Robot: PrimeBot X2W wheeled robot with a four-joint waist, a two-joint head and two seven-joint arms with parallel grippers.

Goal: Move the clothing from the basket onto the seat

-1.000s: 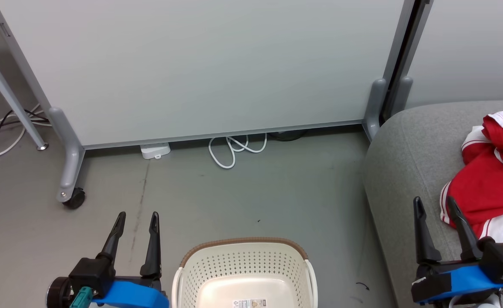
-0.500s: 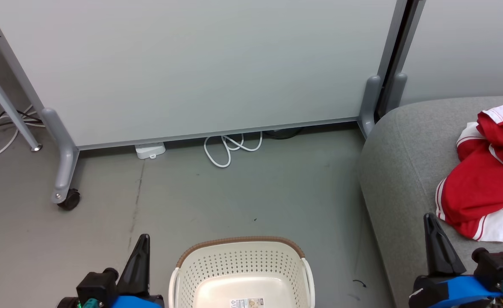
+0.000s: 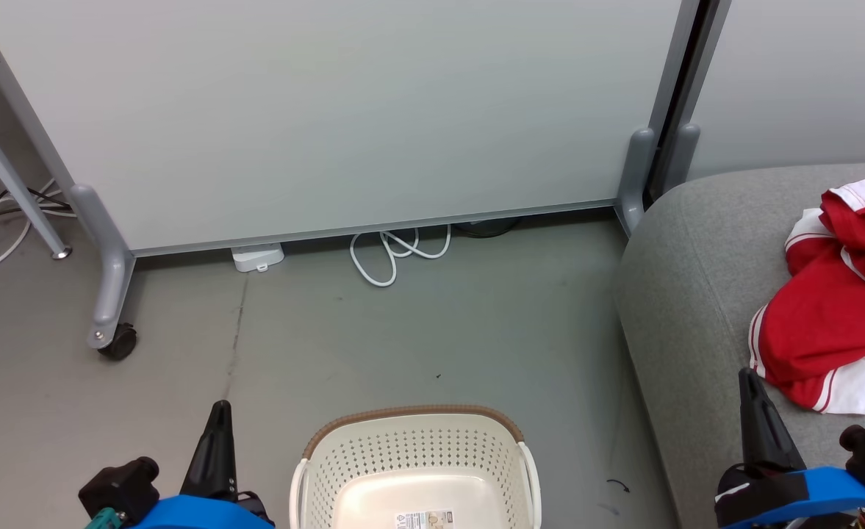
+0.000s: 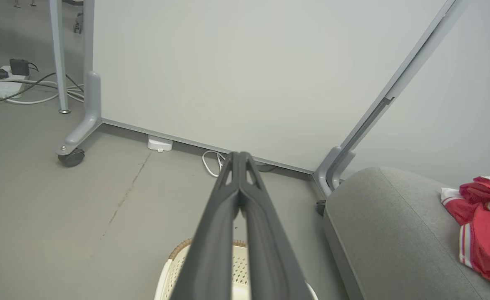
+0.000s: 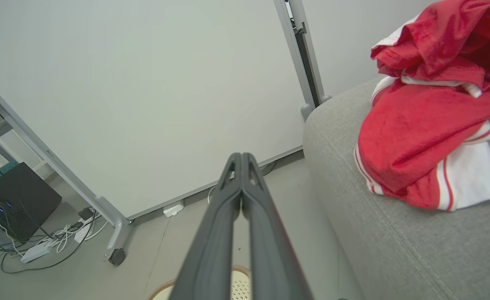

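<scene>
Two red garments (image 3: 829,323) are being borne by the seat (image 3: 697,294) at 3 o'clock, the heap's long axis running 12 to 6. At 6 o'clock the basket (image 3: 417,414) is being flanked by the left gripper (image 4: 239,158) and right gripper (image 5: 241,157), jaws clenched on nothing.

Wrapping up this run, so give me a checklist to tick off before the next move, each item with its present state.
1. basket, the part in view holds nothing: ok.
2. Near end of the basket, cut off by the picture's edge: cannot tell.
3. clothing lies on the seat: ok.
4. left gripper, jaws shut on nothing: ok.
5. right gripper, jaws shut on nothing: ok.
</scene>
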